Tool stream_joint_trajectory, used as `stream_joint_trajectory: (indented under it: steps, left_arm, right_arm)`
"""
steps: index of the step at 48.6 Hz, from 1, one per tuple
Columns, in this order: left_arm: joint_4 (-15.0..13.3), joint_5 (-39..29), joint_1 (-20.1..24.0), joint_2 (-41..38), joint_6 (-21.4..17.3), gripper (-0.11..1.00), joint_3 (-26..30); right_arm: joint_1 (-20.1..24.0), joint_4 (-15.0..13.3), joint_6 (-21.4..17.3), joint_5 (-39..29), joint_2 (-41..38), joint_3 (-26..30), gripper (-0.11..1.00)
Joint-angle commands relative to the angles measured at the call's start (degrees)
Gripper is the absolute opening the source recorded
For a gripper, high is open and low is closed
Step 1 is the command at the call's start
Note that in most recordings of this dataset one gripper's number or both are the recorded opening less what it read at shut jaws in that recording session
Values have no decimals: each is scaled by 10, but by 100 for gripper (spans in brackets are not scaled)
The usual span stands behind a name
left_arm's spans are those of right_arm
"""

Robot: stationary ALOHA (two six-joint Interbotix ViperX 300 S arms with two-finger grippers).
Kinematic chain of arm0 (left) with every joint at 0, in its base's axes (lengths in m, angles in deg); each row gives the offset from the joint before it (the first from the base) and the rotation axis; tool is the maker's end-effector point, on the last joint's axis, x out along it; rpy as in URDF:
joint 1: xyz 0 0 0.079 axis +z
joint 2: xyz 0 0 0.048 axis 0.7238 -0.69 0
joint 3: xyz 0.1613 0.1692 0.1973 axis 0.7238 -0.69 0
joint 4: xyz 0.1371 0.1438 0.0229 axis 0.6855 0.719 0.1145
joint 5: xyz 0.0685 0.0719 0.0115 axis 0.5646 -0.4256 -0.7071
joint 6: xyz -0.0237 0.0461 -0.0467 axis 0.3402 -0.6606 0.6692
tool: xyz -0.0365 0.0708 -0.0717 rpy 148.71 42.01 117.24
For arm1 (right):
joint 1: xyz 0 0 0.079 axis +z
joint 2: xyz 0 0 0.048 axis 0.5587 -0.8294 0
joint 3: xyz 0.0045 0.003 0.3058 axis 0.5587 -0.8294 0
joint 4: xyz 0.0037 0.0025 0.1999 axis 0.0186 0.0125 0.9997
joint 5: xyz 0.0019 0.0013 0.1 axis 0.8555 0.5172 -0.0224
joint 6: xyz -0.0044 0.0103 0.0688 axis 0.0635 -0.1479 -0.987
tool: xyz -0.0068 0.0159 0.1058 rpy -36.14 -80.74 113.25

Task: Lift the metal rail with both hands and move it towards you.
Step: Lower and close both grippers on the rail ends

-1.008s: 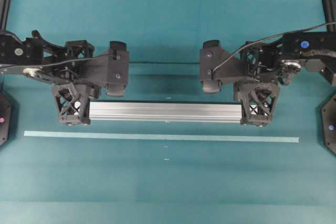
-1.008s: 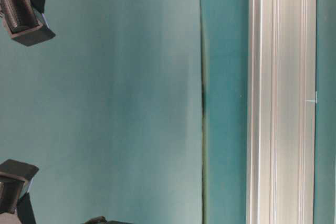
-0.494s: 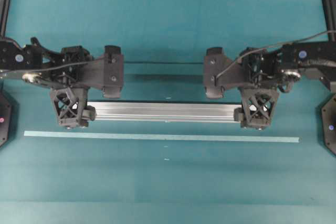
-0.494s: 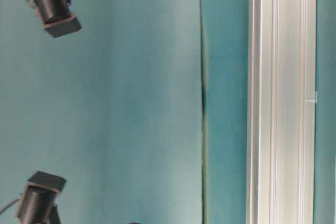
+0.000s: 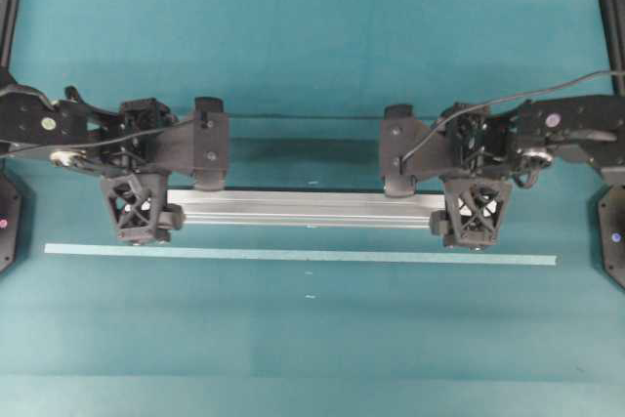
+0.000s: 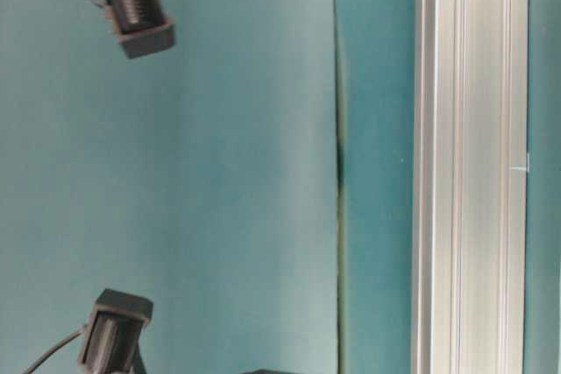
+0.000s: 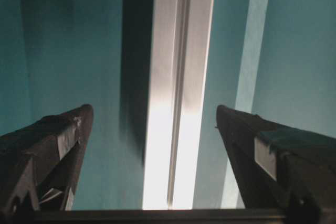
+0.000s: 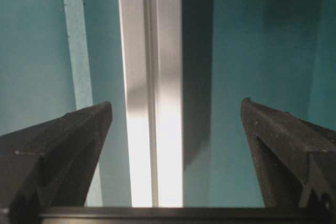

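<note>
One metal rail (image 5: 308, 208) on teal table (image 5: 312, 339), one tape strip (image 5: 293, 255), two grippers, left gripper (image 7: 152, 124) and right gripper (image 8: 176, 119), both spread wide

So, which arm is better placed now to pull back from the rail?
Neither is clearly better. The left claw and the right claw are both open, each straddling the rail without touching it, near its two ends.

Both sets of jaws have spread wide and not yet gripped the metal rail (image 5: 305, 208), now lying on the table.
</note>
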Motion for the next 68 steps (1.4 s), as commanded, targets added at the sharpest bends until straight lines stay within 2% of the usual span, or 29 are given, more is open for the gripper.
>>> stream_joint_trajectory:
  steps: [1,11,36,58,64,68]
  left_arm:
    - [1,17,1,-5,11,96,4]
    - [1,47,1,-24,24,96,-9]
    - [1,152,1,-75,25,96,-50]
    - [2,171,-1,-87,25,94,-53]
    - [1,180,-11,-87,24,85,-54]
    - [1,182,-24,-87,21,66,-54]
  right_arm:
    - [3,0,0,13,-8,-1,99]
    - [3,2,1,46,-27,-17,99]
    - [3,4,2,101,-80,-33,99]
    - [3,7,-7,117,-87,-33,98]
    - [3,16,-29,117,-87,-33,90]
    - [4,18,-55,116,-87,-33,74]
